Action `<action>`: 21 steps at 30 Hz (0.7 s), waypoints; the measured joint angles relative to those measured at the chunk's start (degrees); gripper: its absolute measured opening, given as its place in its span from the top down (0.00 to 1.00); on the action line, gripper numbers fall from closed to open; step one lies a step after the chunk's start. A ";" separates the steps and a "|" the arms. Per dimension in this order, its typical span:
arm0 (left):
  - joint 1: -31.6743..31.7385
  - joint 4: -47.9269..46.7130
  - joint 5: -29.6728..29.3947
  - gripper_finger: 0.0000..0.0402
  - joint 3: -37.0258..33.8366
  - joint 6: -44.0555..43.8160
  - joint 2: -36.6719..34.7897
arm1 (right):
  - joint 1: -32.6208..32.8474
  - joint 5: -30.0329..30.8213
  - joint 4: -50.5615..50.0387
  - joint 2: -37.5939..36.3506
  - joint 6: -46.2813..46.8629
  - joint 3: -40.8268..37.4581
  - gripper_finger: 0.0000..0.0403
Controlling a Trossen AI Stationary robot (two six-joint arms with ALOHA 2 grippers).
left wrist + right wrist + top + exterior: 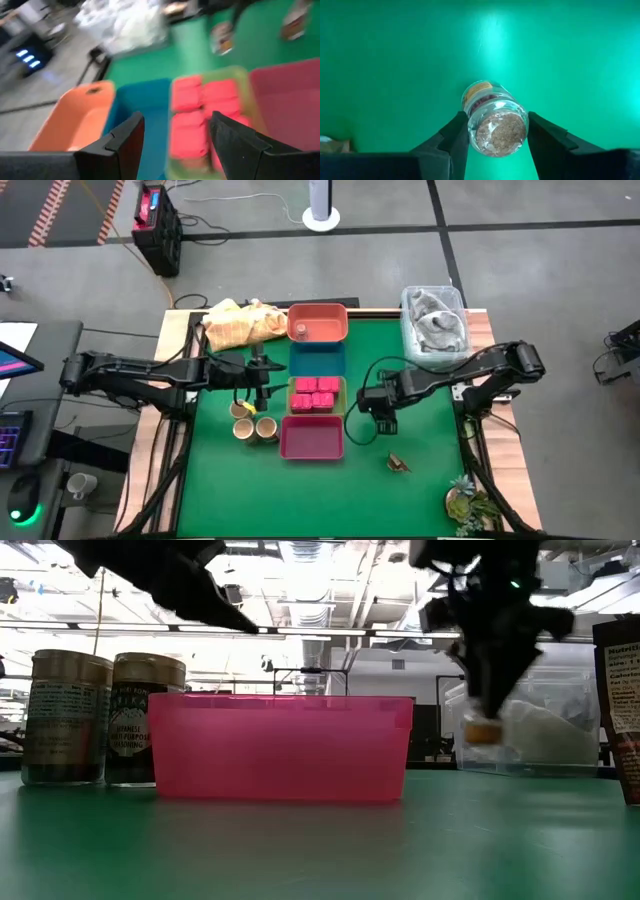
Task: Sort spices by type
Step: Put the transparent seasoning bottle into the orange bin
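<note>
My right gripper (364, 420) hangs over the green table, right of the trays, shut on a small cork-topped glass spice jar (492, 117). In the low view the jar (483, 728) hangs under the gripper. My left gripper (258, 376) hovers open at the left edge of the blue tray (318, 361), nothing between its fingers (127, 142). Pink blocks (315, 396) lie in the yellow-green tray. A second small jar (300, 332) sits in the orange tray. Three tan tubs (250, 423) stand left of the magenta tray (312, 438). A dark brown piece (398, 464) lies on the table. My right gripper pinches the jar's glass wall just below the cork top (472, 127) between its two fingers. The fingers come from above, pointing down. The jar is lifted clear of the table, cork end up, slightly tilted.
A clear bin (435, 326) with grey contents stands at the back right and a yellow cloth (240, 323) at the back left. A leafy sprig (470, 502) lies at the near right corner. Bare green surface stretches in front of the trays.
</note>
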 joint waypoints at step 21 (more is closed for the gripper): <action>5.74 5.35 1.58 0.47 -4.41 1.30 0.72 | -19.92 0.73 7.87 -0.90 -23.35 20.19 0.52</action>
